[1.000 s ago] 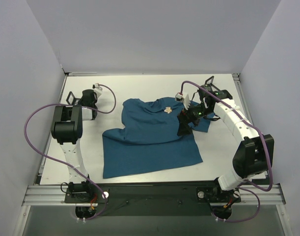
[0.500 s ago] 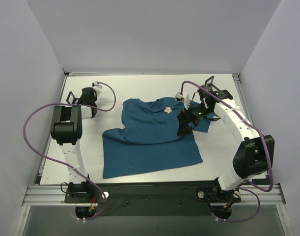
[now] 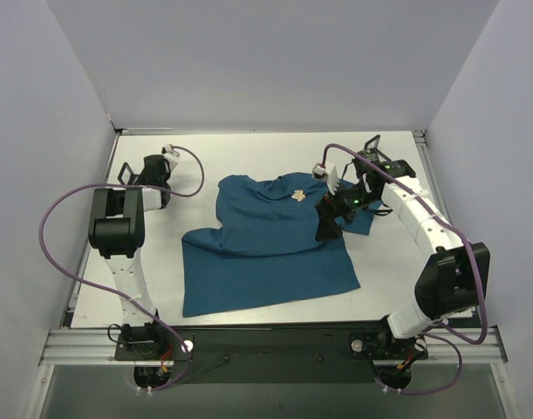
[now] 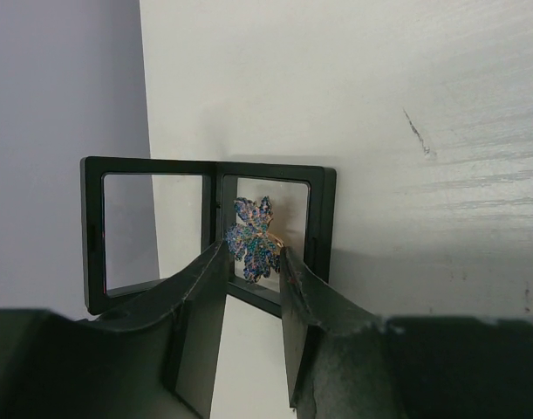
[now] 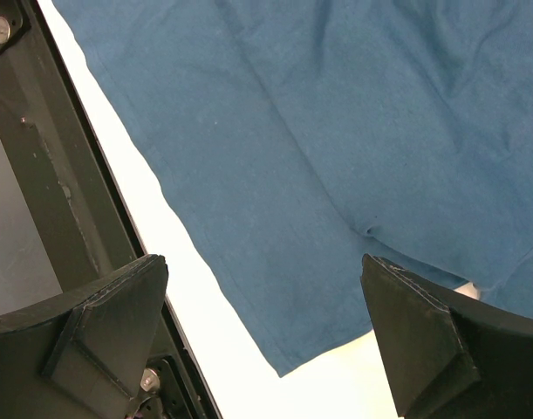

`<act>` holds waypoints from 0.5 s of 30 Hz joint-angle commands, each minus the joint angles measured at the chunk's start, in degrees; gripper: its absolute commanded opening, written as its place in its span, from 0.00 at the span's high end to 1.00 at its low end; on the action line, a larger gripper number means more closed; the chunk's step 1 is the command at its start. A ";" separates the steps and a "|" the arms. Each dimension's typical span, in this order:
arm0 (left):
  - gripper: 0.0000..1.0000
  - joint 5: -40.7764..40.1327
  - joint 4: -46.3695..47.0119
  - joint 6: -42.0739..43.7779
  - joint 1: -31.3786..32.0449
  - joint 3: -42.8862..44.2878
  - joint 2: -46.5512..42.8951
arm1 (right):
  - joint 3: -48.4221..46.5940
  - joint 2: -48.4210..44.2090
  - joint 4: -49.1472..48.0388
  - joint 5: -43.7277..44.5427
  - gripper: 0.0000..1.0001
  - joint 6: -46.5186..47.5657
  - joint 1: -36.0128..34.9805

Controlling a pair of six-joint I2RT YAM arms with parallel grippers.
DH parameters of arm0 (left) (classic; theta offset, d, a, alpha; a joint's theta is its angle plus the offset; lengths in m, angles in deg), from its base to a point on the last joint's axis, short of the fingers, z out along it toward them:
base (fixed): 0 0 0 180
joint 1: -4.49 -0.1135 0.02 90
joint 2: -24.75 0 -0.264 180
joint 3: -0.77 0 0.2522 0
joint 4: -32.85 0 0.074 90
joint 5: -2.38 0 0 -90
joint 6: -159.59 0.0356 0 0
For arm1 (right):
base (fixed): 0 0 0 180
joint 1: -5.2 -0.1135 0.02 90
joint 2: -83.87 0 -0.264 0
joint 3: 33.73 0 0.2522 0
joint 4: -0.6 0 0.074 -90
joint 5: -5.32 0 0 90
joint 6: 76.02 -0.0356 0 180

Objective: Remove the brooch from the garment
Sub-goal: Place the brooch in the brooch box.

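Top external view: the tiny gold-orange flower-like brooch [image 3: 297, 195] sits on the dark teal cotton T-shirt [image 3: 266, 253], not yet removed. The right gripper [image 3: 325, 225] gapes nearby; the left gripper [image 4: 253, 262] flanks an iridescent ornament [image 4: 251, 229], grip unclear.

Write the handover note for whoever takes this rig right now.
Left gripper: fingers either side of an iridescent ornament at the open black frame, far left; grip unclear.
Right gripper: wide open, empty, over the shirt near its right edge.
Brooch: on the shirt near its far edge, untouched.
Done: nothing for this brooch.
Left: grasp it and take it off the shirt.
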State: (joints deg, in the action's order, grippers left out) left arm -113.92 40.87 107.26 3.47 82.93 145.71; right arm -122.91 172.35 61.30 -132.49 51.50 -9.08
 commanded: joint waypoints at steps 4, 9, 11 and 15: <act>0.60 0.29 -0.25 -0.32 -0.74 1.74 -4.42 | 0.18 -2.27 1.67 -1.58 0.00 0.45 0.05; 0.60 0.38 -1.13 -0.49 -0.74 1.65 -5.39 | 0.36 -2.53 1.67 -1.58 0.00 0.54 0.05; 0.60 0.38 -1.30 -0.49 -0.74 1.65 -5.92 | 0.45 -2.53 1.67 -1.50 0.00 0.63 0.05; 0.60 0.73 -2.09 -0.76 -0.74 2.00 -6.18 | 0.89 -2.79 1.66 -1.67 0.00 0.63 0.05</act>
State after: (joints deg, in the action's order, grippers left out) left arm -113.92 38.99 107.26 3.21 82.93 142.89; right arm -122.89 172.22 61.30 -132.49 51.50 -9.08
